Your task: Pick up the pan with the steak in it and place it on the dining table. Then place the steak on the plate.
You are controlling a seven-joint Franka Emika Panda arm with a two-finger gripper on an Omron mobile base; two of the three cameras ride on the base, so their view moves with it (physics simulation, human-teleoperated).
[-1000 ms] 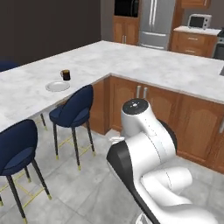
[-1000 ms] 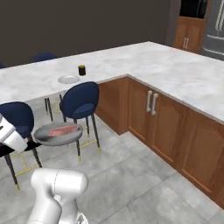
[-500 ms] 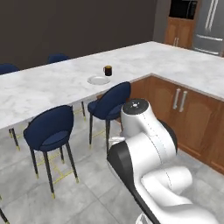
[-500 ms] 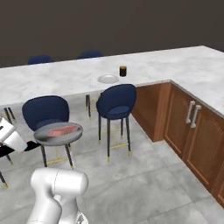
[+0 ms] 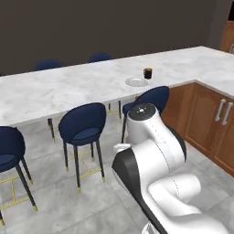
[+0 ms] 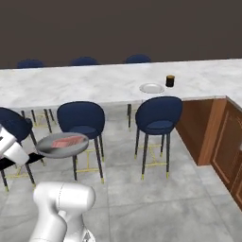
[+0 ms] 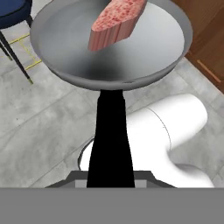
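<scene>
Tool (image 6: 22, 158) is clamped narrow on the black handle of the pan (image 6: 63, 144); in the hand view the handle runs straight up from the bottom centre into the pan (image 7: 109, 48) bowl, fingertips themselves hidden under it. Pan is held in the air at the arm's left side, roughly level, over the grey tile floor (image 6: 156, 198), near the seat height of the blue chairs (image 6: 82, 118). Touching nothing but the tool.

Steak (image 6: 66, 141) lies inside the pan; in the hand view the steak (image 7: 117, 19) sits on the far side of the bowl, away from the handle, partly cut by the top edge of the frame.

Dining bench (image 6: 94, 82), white marble top, runs across the scene beyond the chairs, well apart from the pan. Plate (image 6: 151, 88) sits on it toward the right end, near the front edge, above the rightmost chair; dark cup (image 6: 170, 81) just beside it on the right, not touching. Left base view shows the same pair: plate (image 5: 136, 82), cup (image 5: 147, 73), bench (image 5: 55, 91).

Wooden cabinets (image 5: 208, 123) at the right, under the corner where the marble top turns.
</scene>
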